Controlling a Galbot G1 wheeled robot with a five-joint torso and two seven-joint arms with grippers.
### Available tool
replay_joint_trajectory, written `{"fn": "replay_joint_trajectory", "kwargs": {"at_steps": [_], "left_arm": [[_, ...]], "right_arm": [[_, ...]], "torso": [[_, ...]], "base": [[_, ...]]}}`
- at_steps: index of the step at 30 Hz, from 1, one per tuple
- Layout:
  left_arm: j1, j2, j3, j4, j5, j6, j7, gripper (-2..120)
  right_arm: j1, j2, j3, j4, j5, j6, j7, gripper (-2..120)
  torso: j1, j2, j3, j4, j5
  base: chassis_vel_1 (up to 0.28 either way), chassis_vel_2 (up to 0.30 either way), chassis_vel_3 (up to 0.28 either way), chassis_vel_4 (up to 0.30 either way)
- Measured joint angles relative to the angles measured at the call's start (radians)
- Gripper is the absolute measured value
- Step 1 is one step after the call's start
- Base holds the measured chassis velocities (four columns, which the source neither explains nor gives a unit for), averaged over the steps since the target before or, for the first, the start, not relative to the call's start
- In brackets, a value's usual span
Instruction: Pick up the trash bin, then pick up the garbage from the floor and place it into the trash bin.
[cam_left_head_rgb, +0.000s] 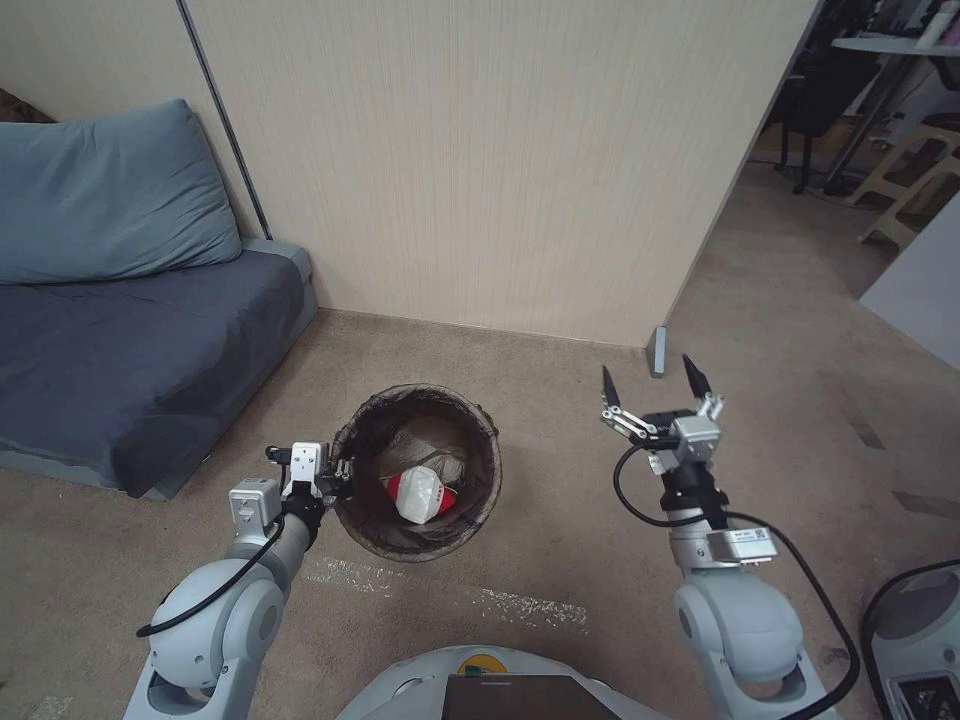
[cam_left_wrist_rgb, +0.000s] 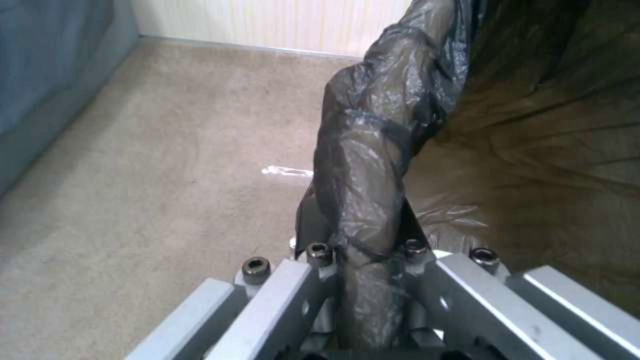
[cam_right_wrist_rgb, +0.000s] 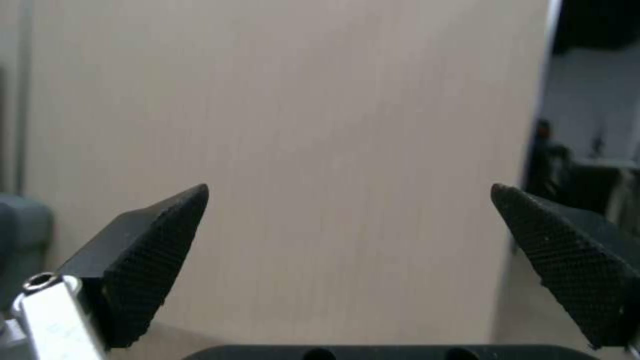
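The left gripper (cam_left_head_rgb: 338, 472) had its fingers (cam_left_wrist_rgb: 313, 250) pinched on the bag-covered rim of the small round trash bin (cam_left_head_rgb: 480, 440) lined with a dark brown-black bag. The bin hung from those fingers above the beige short-pile carpet floor (cam_left_head_rgb: 560, 400). Inside the bin lay a crumpled red-and-white carton (cam_left_head_rgb: 420, 493). The right gripper (cam_left_head_rgb: 654, 379) hovered well apart from the bin, its black textured fingers (cam_right_wrist_rgb: 157, 250) spread wide and facing the pale panelled wall (cam_left_head_rgb: 480, 150).

The bin's (cam_left_head_rgb: 417, 470) outer wall was hidden beneath its bag. The left gripper's (cam_left_head_rgb: 340, 474) fingertips, at its nine o'clock rim, were buried in bag folds.
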Motion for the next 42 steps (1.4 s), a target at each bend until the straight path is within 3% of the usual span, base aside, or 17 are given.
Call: {"fn": "replay_joint_trajectory", "kwargs": {"at_steps": [13,42], "left_arm": [[0.002,-0.015,-0.001,0.012,0.034,-0.030,-0.007,0],[0.009,-0.022,0.008,0.029,0.037,-0.069,0.028,0]], "right_arm": [[-0.085,0.103,-0.005,-0.023,-0.035,0.022,0.032,100],[-0.033,0.092,-0.010,-0.041,-0.031,0.016,0.018,100]], "torso": [[0.000,0.000,0.000,0.0001,-0.0001],[0.000,0.000,0.000,0.0000,0.0000]], "base": [[0.000,0.000,0.000,0.000],[0.000,0.000,0.000,0.000]]}}
